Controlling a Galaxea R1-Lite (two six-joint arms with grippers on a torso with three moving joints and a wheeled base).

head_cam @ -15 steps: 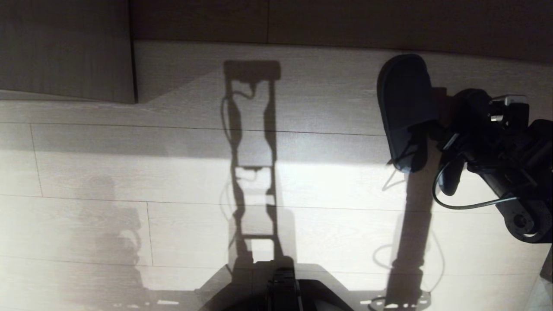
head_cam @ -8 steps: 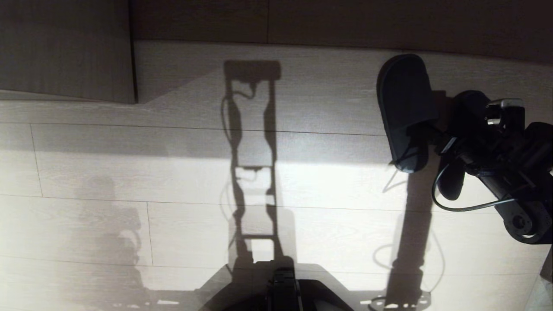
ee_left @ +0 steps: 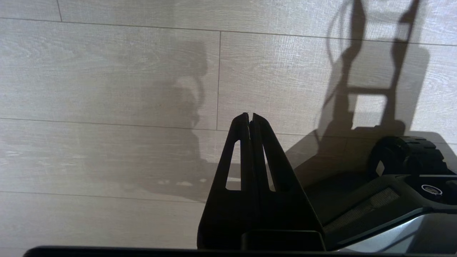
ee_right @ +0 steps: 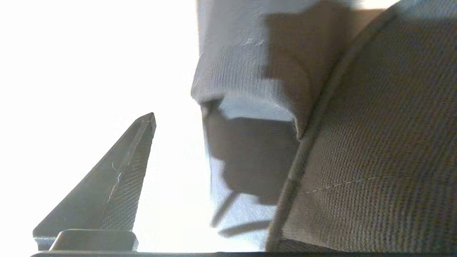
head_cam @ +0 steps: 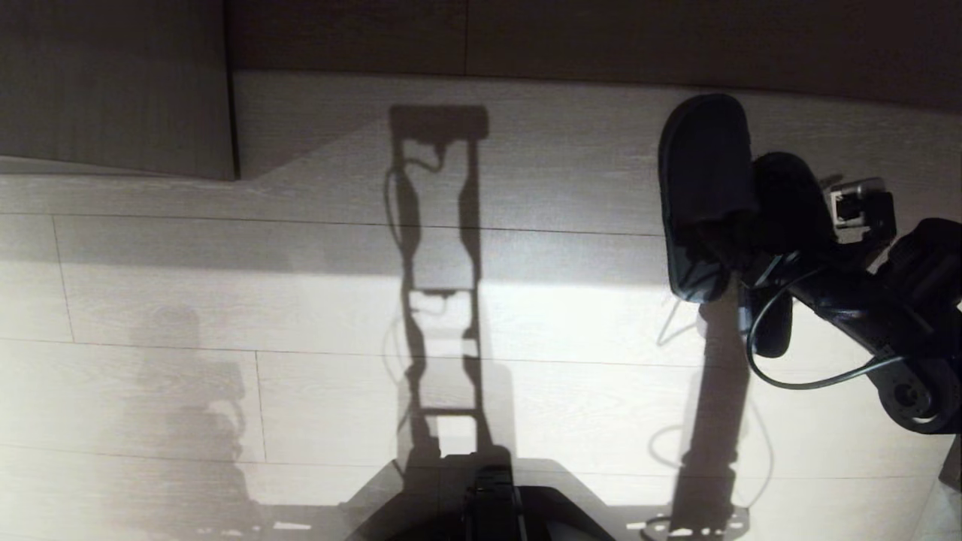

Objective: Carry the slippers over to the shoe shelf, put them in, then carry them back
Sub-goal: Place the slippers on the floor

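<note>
Since a second ago the right wrist has rolled: the small metal connector block on it now faces up toward the head camera, the dark body of the right gripper (head_cam: 740,252) covers more of the slippers' (head_cam: 703,173) near end, and the slippers have shifted closer together, while the floor lies as it did.

Nearest, at the bottom edge of the head view, sits the robot's dark base (head_cam: 492,507), throwing a long ladder-like shadow straight ahead across the floor (head_cam: 150,300). The pale planks to the left and centre lie open all the way to the furniture. The left gripper (ee_left: 250,119) hangs low beside the base over bare planks, its two fingers pressed together with no gap and nothing between them.

Farther out on the right, the right arm reaches in from the frame's edge, a cable looping below it. Its gripper meets the slippers at their near opening. In the right wrist view one finger (ee_right: 117,178) stands apart in bright light while charcoal fabric fills the other side, so the jaws stand wide; whether they bear on the slippers I cannot tell.

The slippers lie toe-away, just short of the shoe shelf (head_cam: 601,37), whose dark front runs along the far edge. An upright side panel (head_cam: 113,83) juts nearer on the far left.
</note>
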